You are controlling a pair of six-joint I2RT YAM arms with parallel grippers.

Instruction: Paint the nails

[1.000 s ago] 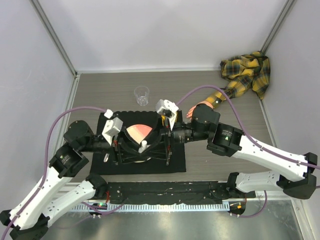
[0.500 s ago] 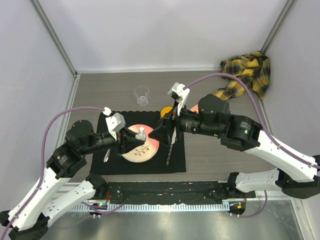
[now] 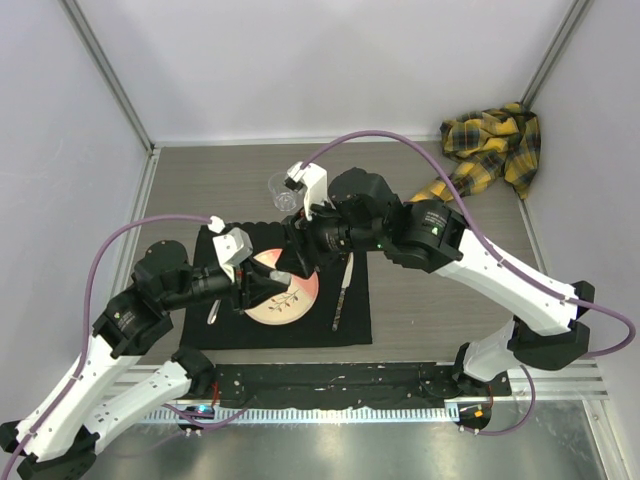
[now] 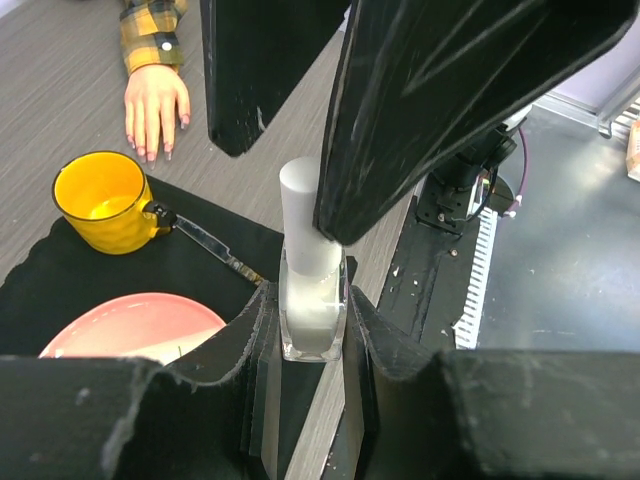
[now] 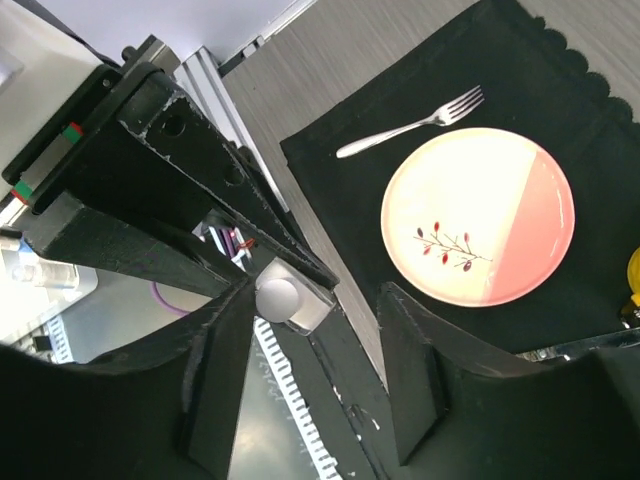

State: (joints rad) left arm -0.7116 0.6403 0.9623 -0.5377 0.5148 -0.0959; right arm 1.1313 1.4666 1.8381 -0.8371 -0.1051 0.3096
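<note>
Left pincer [image 4: 312, 318]: closed tight on the small clear bottle [image 4: 312, 300], gripping the glass body and holding it upright.
Right pincer [image 5: 310, 300]: jaws apart and straddling the white cap [image 4: 303, 205] from above. Its own wrist view shows a gap on the right side, so it has hold of nothing.
Bottle: between the left pincer's fingers, directly beneath the right pincer, cap on.
Nails [image 4: 150, 152]: on the mannequin hand [image 4: 155, 100], which lies flat on the worktop [image 4: 60, 60], well apart from both pincers and out beyond the yellow mug [image 4: 100, 200] as the left pincer sees it.
Done so far: bottle lifted and presented, right pincer lined up on the cap.
Still to do: grip the cap, unscrew it, carry the brush across, coat every nail.
Polish on nails: too small to tell.
Progress call: early, probably no painting yet.
</note>
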